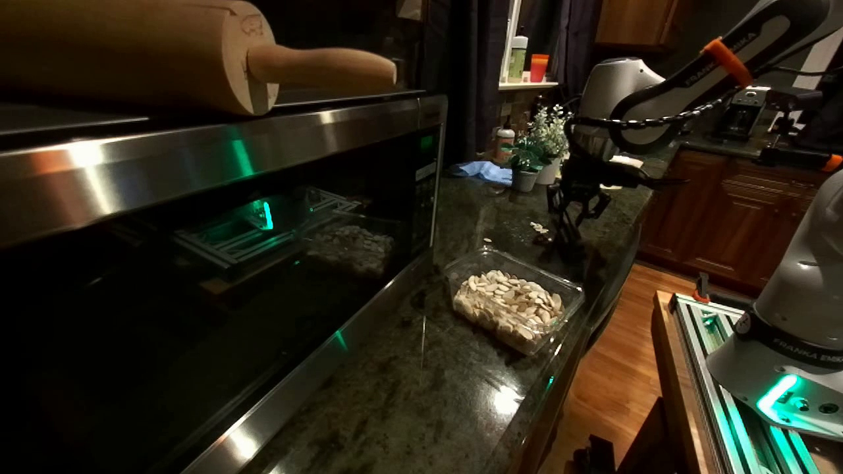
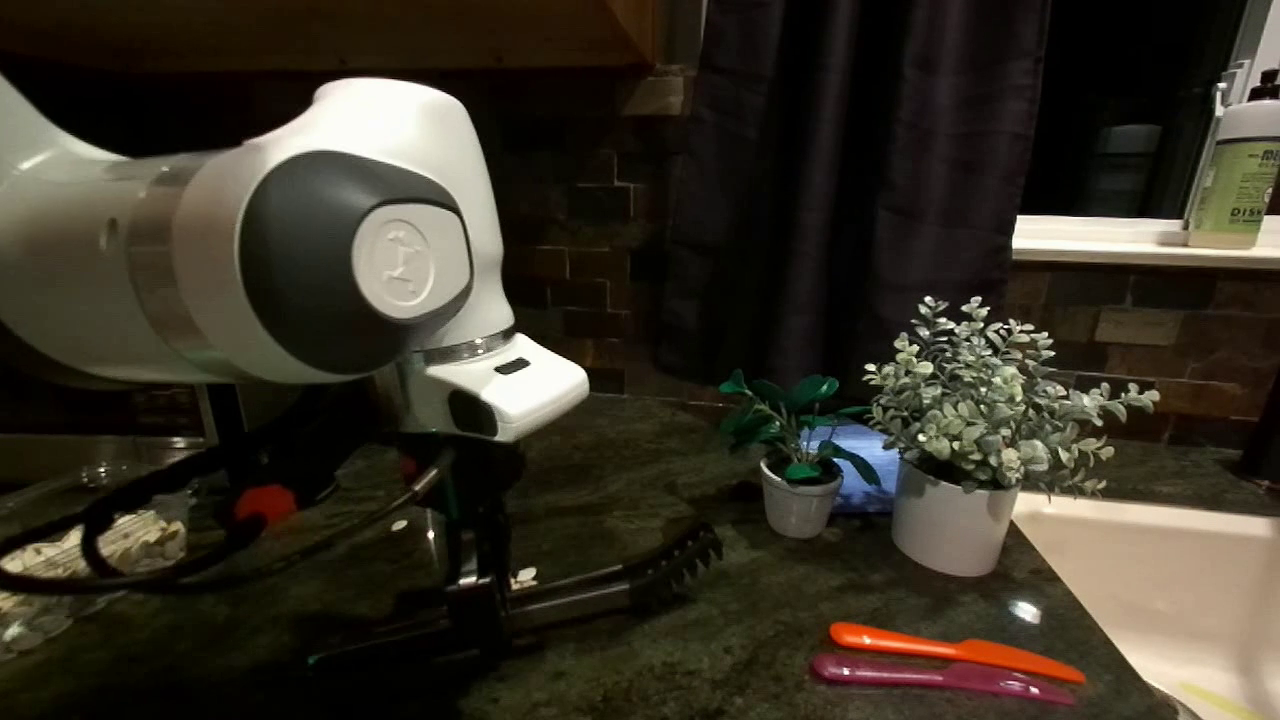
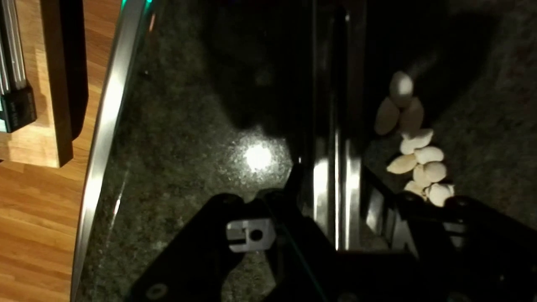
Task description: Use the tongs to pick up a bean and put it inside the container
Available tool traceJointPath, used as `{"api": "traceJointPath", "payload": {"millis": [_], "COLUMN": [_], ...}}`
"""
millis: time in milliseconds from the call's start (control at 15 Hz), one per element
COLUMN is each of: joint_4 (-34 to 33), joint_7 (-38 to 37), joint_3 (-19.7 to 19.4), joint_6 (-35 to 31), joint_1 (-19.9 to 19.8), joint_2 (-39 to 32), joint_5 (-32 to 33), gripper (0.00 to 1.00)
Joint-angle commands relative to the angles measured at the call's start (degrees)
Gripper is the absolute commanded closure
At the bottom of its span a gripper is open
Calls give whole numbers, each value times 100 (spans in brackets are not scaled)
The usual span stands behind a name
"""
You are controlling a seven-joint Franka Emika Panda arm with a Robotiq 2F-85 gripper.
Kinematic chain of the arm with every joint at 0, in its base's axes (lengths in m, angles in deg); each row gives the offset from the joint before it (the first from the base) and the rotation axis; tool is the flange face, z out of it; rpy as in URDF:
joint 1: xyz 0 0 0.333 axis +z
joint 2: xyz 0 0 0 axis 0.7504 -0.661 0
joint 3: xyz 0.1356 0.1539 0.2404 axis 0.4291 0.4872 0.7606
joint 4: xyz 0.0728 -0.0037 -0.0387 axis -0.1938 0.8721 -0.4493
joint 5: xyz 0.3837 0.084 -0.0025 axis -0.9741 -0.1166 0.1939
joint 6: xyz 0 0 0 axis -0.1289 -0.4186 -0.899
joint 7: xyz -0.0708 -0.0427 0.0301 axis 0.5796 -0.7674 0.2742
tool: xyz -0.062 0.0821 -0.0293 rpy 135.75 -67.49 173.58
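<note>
My gripper (image 2: 480, 605) is shut on the silvery tongs (image 2: 570, 597), low over the dark counter. The tongs' black toothed tips reach away from the jaws in that exterior view. In the wrist view the tongs (image 3: 335, 167) run between the two fingers; their far end is dark. A small cluster of pale, flat loose beans (image 3: 421, 167) lies on the counter beside the tongs; it also shows in both exterior views (image 1: 540, 228) (image 2: 523, 577). A clear plastic tub (image 1: 527, 265) holds many similar beans (image 1: 510, 299). My gripper (image 1: 571, 240) is beyond the tub, apart from it.
A microwave (image 1: 230, 263) with a rolling pin (image 1: 197, 56) on top borders the counter. Two potted plants (image 2: 800, 500) (image 2: 955, 525) and orange (image 2: 955, 652) and purple (image 2: 940, 678) plastic knives lie towards the sink (image 2: 1180, 560). The counter edge (image 3: 102, 147) is near.
</note>
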Motion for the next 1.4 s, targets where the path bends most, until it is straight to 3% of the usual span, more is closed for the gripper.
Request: {"api": "traceJointPath", "payload": {"millis": [0, 600, 933, 1333], "joint_4": [90, 73, 16, 2], "joint_7": [28, 195, 352, 538], "joint_3": [154, 672, 759, 771], "joint_6": [407, 1653, 1711, 1650], "joint_1": [169, 873, 1066, 1019], "joint_2": [547, 1329, 1254, 1087], "joint_5": [-89, -464, -620, -548], "gripper": [92, 92, 92, 91]}}
